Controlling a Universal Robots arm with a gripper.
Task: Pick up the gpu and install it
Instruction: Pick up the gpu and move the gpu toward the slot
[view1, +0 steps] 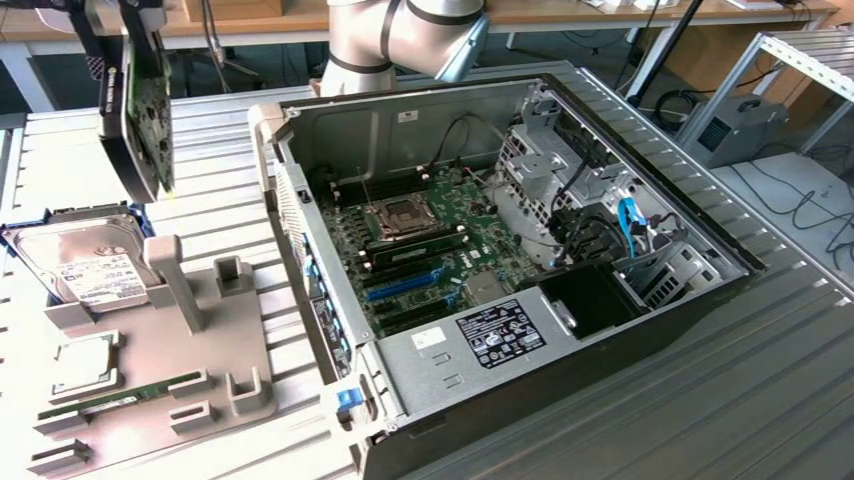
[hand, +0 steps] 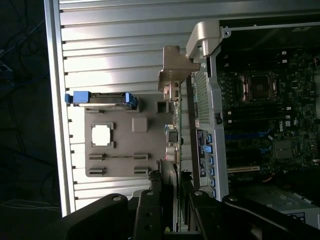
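- Ribbed metal tabletop (view1: 747, 400) carries an open desktop case (view1: 667, 181) lying on its side, with lab benches behind.
- The gpu (view1: 144, 120) hangs in the air on edge, with its black face and green board both showing. It is off the exterior view's left of the case, above the hard drive (view1: 80, 265), and touches nothing but the gripper (hand: 171, 202).
- The fingers are clenched on the card's top end, one on each face. The wrist view looks down along the card to its silver bracket (hand: 174, 75).
- The step in hand, as I judge it, is carrying the card across to the motherboard (view1: 441, 235). To do it well, keep the card vertical and free of swing. Line it up with the blue expansion slots (view1: 400, 288), bracket toward the case's near wall (view1: 296, 230).
- That wall stands between card and board and must be cleared. The CPU socket (view1: 400, 215) sits close beside the slots, while the blue cable (view1: 625, 220) lies well apart.
- A grey fixture tray (view1: 200, 350) beneath holds the hard drive, a RAM stick (view1: 114, 398) and a processor chip (view1: 83, 358).
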